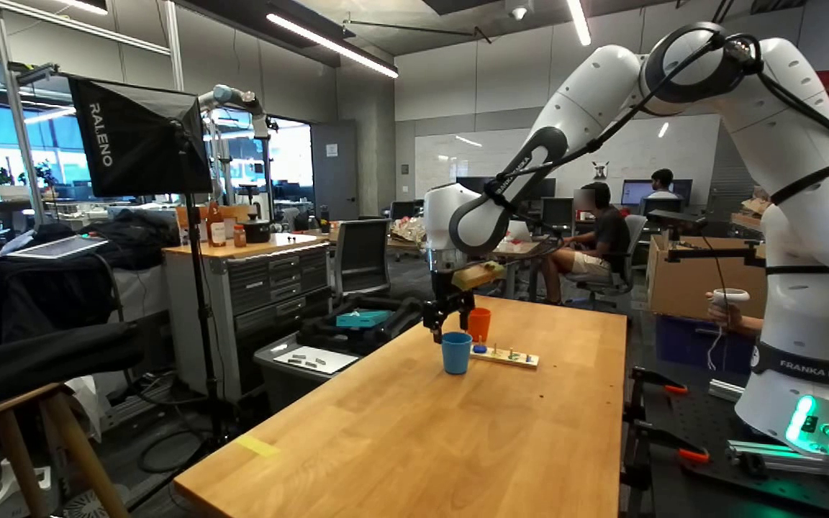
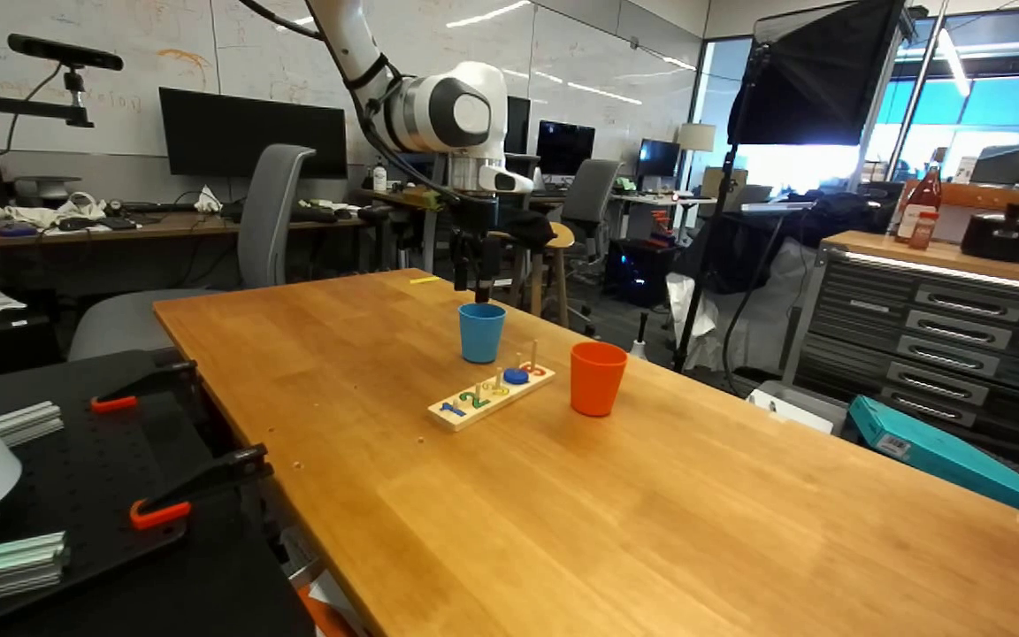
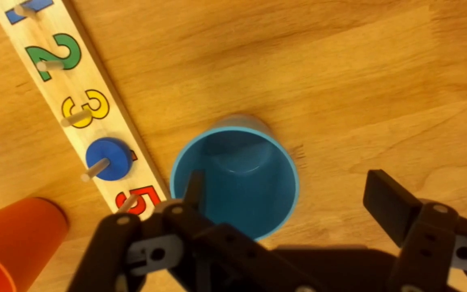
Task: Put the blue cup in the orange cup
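Observation:
The blue cup (image 1: 456,355) stands upright on the wooden table in both exterior views (image 2: 481,336). In the wrist view, I look down into the blue cup (image 3: 249,194), and no object shows inside it. The orange cup (image 2: 597,382) stands upright near the table edge, apart from the blue cup. It shows partly behind my gripper in an exterior view (image 1: 481,327) and at the lower left of the wrist view (image 3: 22,239). My gripper (image 3: 285,178) is open and empty just above the blue cup (image 2: 474,292). One finger overlaps the cup's mouth; the other is off its right side.
A wooden number board (image 2: 496,395) with pegs and a blue disc (image 2: 516,376) lies between and beside the cups. It also shows at the left of the wrist view (image 3: 75,89). Yellow tape (image 1: 258,445) marks a table corner. Clamps (image 2: 160,513) hold the robot-side edge.

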Robot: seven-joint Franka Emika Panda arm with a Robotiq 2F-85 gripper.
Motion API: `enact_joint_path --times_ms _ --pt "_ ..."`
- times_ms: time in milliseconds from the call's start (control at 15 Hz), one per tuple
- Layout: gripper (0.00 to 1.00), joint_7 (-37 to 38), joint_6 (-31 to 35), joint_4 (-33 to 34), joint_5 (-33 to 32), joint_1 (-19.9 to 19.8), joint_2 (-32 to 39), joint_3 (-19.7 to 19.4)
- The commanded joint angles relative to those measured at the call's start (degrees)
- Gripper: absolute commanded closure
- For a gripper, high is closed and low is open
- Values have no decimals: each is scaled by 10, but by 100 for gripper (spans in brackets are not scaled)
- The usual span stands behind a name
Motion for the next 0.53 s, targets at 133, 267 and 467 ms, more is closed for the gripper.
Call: enact_joint_path --times_ms 133,267,467 --pt "0 32 58 -18 -5 24 8 -17" --pt "27 33 72 -11 -4 25 21 -20" --pt "51 36 86 -3 -2 26 38 -28"
